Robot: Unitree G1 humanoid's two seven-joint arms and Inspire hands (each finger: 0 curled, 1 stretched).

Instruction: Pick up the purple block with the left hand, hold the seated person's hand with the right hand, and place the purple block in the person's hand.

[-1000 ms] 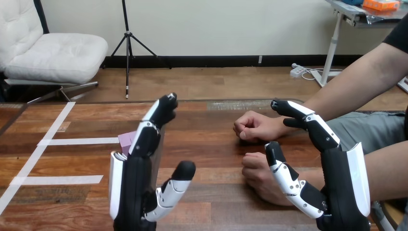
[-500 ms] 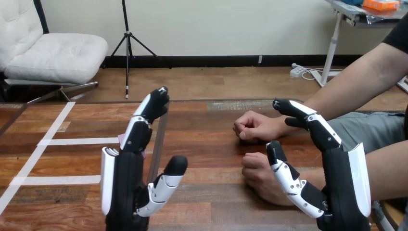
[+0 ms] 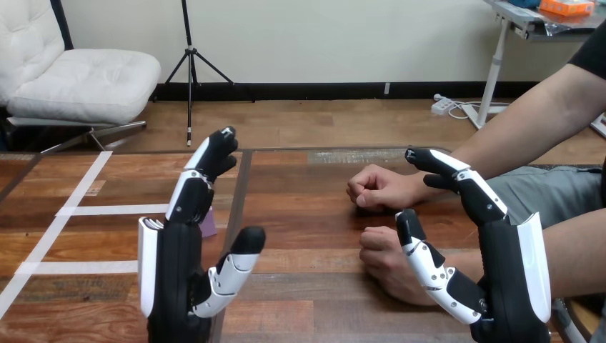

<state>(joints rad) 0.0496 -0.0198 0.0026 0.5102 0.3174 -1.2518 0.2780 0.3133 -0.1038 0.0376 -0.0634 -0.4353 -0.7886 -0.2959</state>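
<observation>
The purple block [image 3: 209,224] lies on the wooden table [image 3: 300,193], mostly hidden behind my left hand [image 3: 179,264]. That hand is raised in front of it, open, fingers slightly curled and thumb out to the right. My right hand [image 3: 493,264] is open too, standing upright at the right. Its thumb is beside the person's nearer fist [image 3: 382,261], and I cannot tell whether they touch. The person's farther fist [image 3: 375,187] rests on the table, just left of my right hand's fingertips [image 3: 421,158].
White tape strips [image 3: 86,211] cross the table's left part. A dark seam [image 3: 239,193] runs down the tabletop behind my left hand. The person's forearms come in from the right edge.
My left hand has moved left, covering more of the purple block. My right hand and the person's fists have stayed where they were.
</observation>
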